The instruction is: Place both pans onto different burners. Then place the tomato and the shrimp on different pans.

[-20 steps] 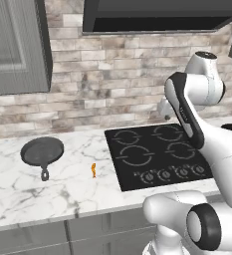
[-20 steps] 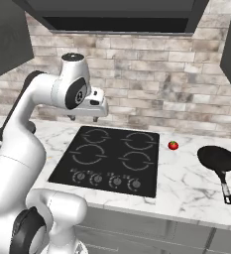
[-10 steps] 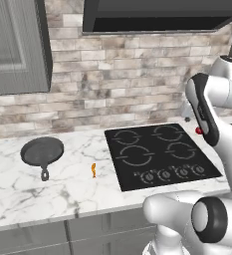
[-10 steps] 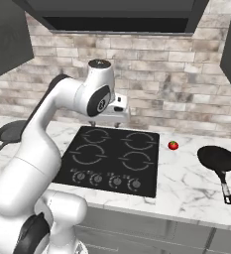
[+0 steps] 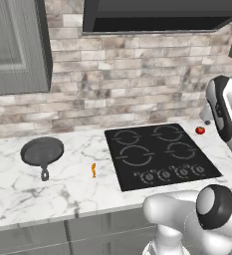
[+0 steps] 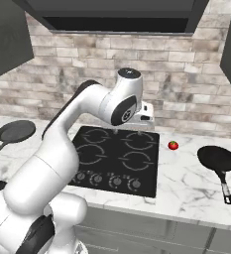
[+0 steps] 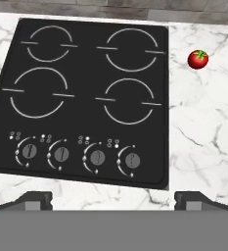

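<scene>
Right base view: white marble bench [image 6: 186, 183] carrying the flat glossy black cooktop [image 6: 118, 158] with four thin grey ring burners [image 7: 130, 100], all lying bare. Sitting far left on the bench, the dark grey loop-handled skillet [image 5: 41, 152]; resting far right, the blacker long-handled pan [image 6: 218, 161]. Hovering above the cooktop's back edge, the gripper [image 6: 145, 112], spread wide and holding nothing. Lying just right of the cooktop, the small red green-topped tomato [image 7: 198, 59]; between skillet and cooktop, the tiny curved orange shrimp [image 5: 93, 170].

text: none legible | cooktop [image 7: 86, 93] knobs [image 7: 97, 158]: tiny white marks, unreadable; no brands or labels
</scene>
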### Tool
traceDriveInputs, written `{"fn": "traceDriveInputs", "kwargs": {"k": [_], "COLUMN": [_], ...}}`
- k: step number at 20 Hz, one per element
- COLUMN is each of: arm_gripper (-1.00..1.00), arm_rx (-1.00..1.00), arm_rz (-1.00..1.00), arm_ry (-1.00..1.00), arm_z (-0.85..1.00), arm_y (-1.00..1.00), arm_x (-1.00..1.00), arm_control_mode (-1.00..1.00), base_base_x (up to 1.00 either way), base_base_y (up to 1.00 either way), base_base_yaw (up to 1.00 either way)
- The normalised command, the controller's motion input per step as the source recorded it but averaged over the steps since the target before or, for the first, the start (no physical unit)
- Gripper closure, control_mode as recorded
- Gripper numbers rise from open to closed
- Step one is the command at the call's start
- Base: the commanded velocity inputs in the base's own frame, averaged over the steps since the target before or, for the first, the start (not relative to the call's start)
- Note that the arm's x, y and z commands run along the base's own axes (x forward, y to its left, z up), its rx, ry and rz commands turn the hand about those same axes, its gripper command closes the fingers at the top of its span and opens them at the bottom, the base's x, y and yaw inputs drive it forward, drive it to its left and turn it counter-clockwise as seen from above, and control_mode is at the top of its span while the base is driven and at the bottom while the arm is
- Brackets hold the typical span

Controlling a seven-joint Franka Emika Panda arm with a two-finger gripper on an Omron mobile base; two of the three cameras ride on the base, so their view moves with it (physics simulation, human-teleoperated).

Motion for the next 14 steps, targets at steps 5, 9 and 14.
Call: {"fn": "traceDriveInputs", "kwargs": {"k": [5,9,14], "arm_gripper": [-1.0,-1.0,-1.0], "arm_rx": [0.0,0.0,0.0], "arm_rz": [0.0,0.01,0.0], "arm_ry": [0.0,-0.01,0.0], "arm_z": [-0.22,-0.39,-0.25], "arm_y": [-0.49,-0.42,-0.43], "arm_x": [-0.05,-0.05,-0.01], "arm_control_mode": [-1.0,-1.0,-1.0], "base_base_x": [0.0,0.0,0.0], "base_base_y": [0.0,0.0,0.0], "base_base_yaw": [0.0,0.0,0.0]}}
